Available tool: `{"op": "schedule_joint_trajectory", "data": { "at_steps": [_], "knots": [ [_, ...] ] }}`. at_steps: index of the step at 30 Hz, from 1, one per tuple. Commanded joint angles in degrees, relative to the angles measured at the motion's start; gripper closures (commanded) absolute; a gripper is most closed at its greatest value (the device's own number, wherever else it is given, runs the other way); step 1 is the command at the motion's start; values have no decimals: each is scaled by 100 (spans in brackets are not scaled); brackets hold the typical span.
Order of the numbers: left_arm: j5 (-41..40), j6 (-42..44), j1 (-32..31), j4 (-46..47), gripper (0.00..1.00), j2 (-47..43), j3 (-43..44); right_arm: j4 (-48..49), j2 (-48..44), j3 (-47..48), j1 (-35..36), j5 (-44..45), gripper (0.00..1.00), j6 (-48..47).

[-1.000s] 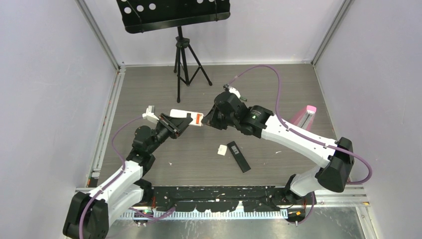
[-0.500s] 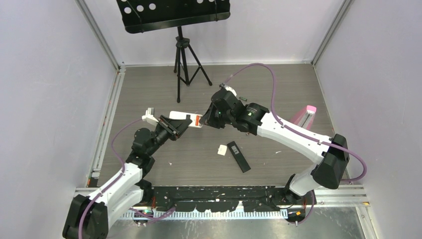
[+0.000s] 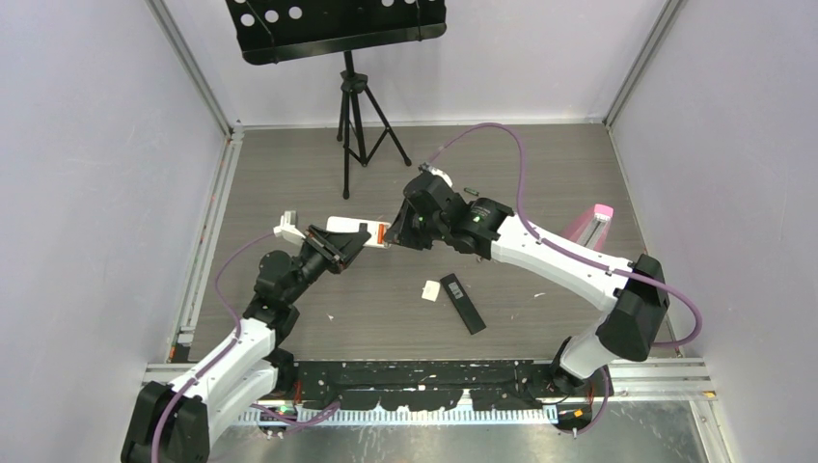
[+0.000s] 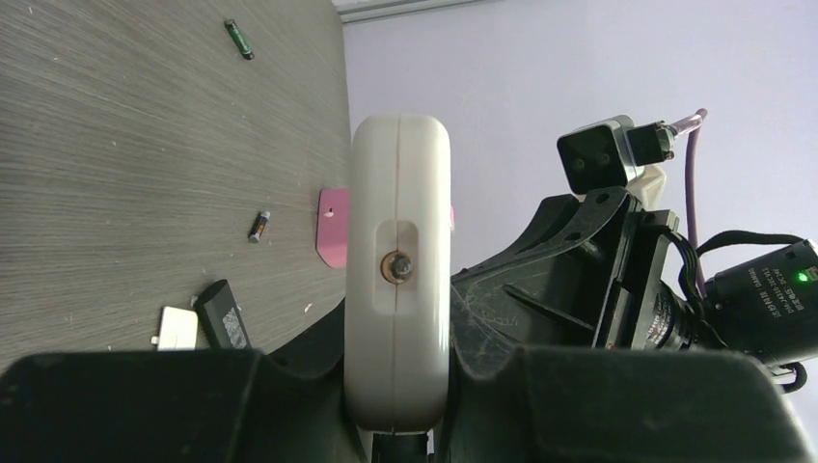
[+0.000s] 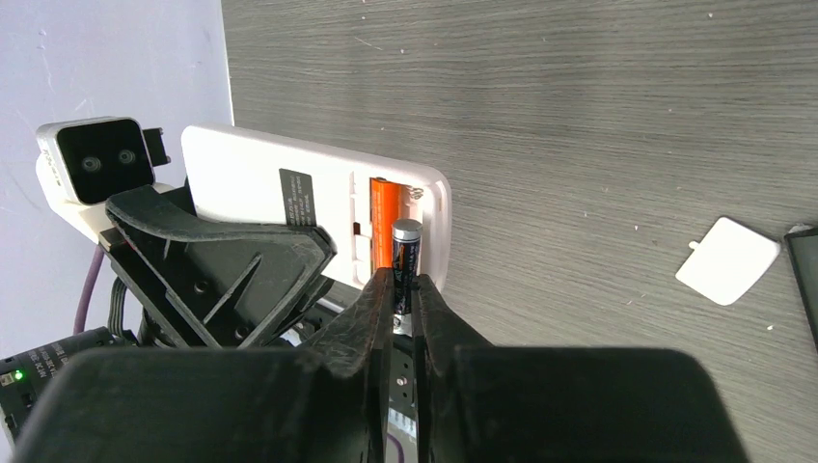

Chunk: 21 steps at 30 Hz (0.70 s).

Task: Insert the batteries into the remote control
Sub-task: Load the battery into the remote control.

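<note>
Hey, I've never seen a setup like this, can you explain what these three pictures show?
These are two robot arms bolted at a table's near edge, each ending in a two-finger gripper. One picture looks down from above; the other two come from a camera on each wrist. The left gripper clamps a white remote, its battery bay open, with an orange battery inside. The right gripper pinches a dark battery beside the orange one. On the table lie a black remote, a small white cover, a green battery, a second dark battery and a pink object. A music stand stands at the back.
</note>
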Motion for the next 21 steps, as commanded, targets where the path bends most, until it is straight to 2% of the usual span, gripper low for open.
{"op": "schedule_joint_trajectory", "data": {
  "at_steps": [1,14,17,20,21],
  "knots": [
    [-43,-64,-12,378,100,-111,14,-9,29,304,-8,5,83,-62],
    [-43,-56,-3,217,100,-189,47,-11,-70,345,-76,105,59,15],
    [-2,-56,-3,115,100,-187,84,8,-214,268,-123,123,47,-24],
    [213,-47,5,28,100,-100,177,112,-442,116,-220,50,25,-246],
    [364,-48,18,73,100,-10,223,110,-510,80,-280,-4,21,-357]
  ]
}}
